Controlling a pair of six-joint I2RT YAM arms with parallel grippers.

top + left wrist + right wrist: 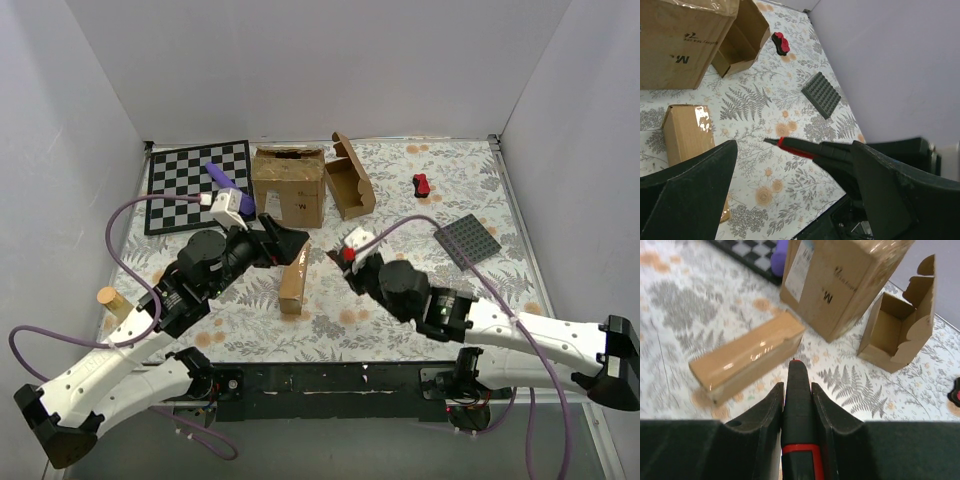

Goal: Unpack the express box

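The express box [293,280], a small flat brown mailer sealed with clear tape, lies closed on the floral cloth at the centre; it also shows in the left wrist view [687,131] and the right wrist view [747,357]. My left gripper [285,244] hovers just above and left of it, jaws wide open and empty [790,200]. My right gripper [349,266] sits to the right of the box, shut on a black and red cutter [797,390]. The cutter's tip [772,142] points towards the box and stays a short way off it.
A large brown carton [288,185] with black print stands behind the box, with an open empty mailer [350,178] to its right. A chessboard [198,185] with a purple object [220,175] lies at the back left. A red piece [421,184], a grey studded plate [467,240] and a wooden cylinder [112,298] lie around.
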